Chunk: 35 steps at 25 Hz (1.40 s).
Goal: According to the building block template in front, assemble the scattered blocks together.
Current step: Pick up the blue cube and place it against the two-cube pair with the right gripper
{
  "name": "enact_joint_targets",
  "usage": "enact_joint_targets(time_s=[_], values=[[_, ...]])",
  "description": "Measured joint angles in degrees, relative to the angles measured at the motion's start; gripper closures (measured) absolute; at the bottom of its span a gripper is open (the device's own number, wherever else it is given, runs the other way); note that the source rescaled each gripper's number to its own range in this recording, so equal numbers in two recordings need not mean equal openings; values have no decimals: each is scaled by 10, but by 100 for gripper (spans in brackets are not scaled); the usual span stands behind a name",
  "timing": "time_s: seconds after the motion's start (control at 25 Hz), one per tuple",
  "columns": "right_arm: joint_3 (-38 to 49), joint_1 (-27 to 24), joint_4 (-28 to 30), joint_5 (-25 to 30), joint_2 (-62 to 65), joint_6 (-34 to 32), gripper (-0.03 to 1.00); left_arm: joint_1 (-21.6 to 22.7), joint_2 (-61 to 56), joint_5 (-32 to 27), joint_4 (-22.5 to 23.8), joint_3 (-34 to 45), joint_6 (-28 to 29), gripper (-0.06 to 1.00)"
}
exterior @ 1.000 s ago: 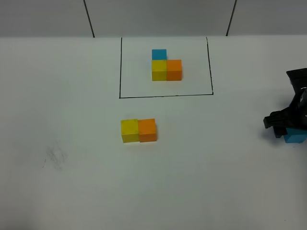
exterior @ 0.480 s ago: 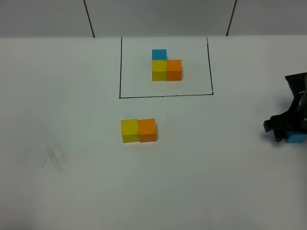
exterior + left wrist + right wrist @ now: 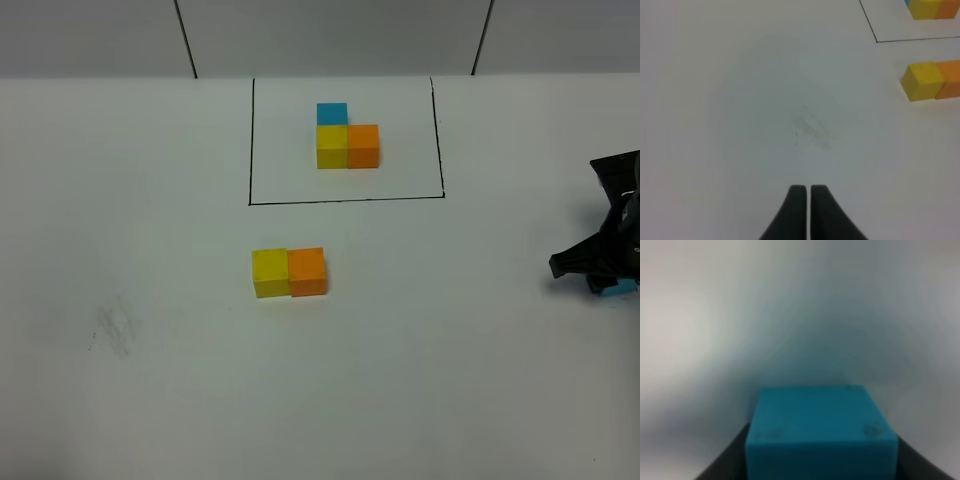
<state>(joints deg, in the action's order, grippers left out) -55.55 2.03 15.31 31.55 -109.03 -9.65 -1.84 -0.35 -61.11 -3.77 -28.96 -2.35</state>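
Observation:
The template [image 3: 347, 140] is a blue, yellow and orange L-shaped trio inside a black drawn frame at the back; its corner shows in the left wrist view [image 3: 927, 8]. The loose yellow cube [image 3: 269, 272] and orange cube [image 3: 307, 270] sit side by side, touching, in front of the frame. They also show in the left wrist view, yellow [image 3: 921, 80] and orange [image 3: 951, 77]. The sky blue cube [image 3: 821, 432] sits between the fingers of my right gripper [image 3: 605, 275] at the far right, low on the table; only a sliver of it [image 3: 624, 288] shows from above. My left gripper [image 3: 805, 189] is shut and empty.
A faint grey smudge [image 3: 115, 328] marks the white table at the left. Black seam lines [image 3: 185, 38] run up the back wall. The right arm sits at the view's right edge.
My right gripper has come down over the sky blue cube, which now shows far less from above. The yellow and orange cubes and the template have not moved.

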Motion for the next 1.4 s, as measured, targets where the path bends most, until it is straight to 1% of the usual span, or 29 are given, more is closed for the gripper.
enact_joint_targets(time_s=[0.24,0.4,0.48,0.6,0.72,1.04,1.24,1.4], values=[[0,0,-6,-9,1,4,45,0,0,0,0,0,0,94],[-13,0,-48,-2,17,27,45,0,0,0,0,0,0,94],[-32,0,-72,16,31,50,45,0,0,0,0,0,0,94],[-65,11,-95,60,49,76,45,0,0,0,0,0,0,94],[-96,31,-101,91,70,82,45,0,0,0,0,0,0,94],[-201,111,-104,164,98,81,45,0,0,0,0,0,0,94],[-248,175,-106,170,98,71,45,0,0,0,0,0,0,94],[-264,223,-116,156,98,64,45,0,0,0,0,0,0,94]])
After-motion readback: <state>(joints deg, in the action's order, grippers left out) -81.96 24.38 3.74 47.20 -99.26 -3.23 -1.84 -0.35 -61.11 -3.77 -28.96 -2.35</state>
